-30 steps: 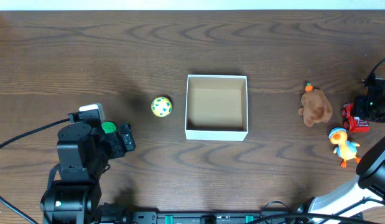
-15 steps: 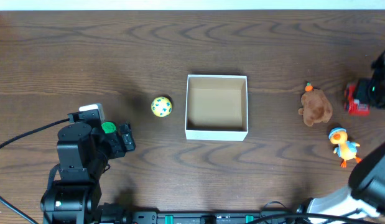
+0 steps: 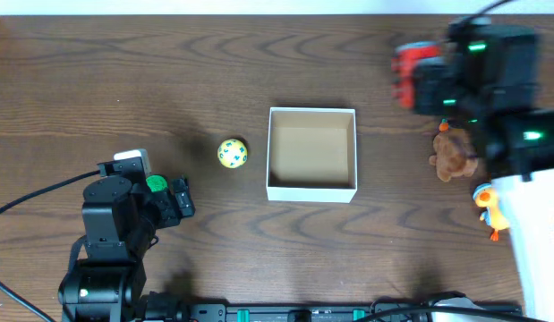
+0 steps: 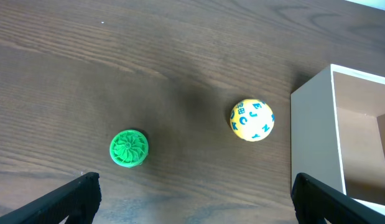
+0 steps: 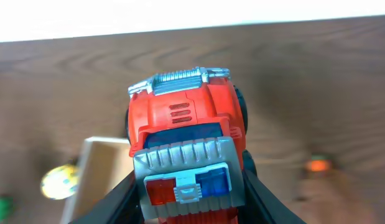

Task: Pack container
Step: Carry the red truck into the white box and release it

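Note:
The container (image 3: 312, 190) is a square white-walled box with a tan inside, at the table's middle; its near corner also shows in the left wrist view (image 4: 310, 106) and the right wrist view (image 5: 92, 168). My right gripper (image 3: 418, 79) is shut on a red toy truck (image 3: 409, 67) and holds it in the air, up and right of the container; the truck fills the right wrist view (image 5: 187, 143). My left gripper (image 4: 192, 202) is open and empty, left of the container. A yellow ball (image 3: 232, 153) and a green disc (image 3: 156, 183) lie near it.
A brown plush (image 3: 455, 154) and a yellow duck toy (image 3: 491, 207) lie on the table right of the container, under my right arm. The yellow ball (image 4: 251, 120) and the green disc (image 4: 129, 148) show in the left wrist view.
My right gripper has lifted the red truck from the table's right edge and carried it up and left toward the container. The left arm has not moved.

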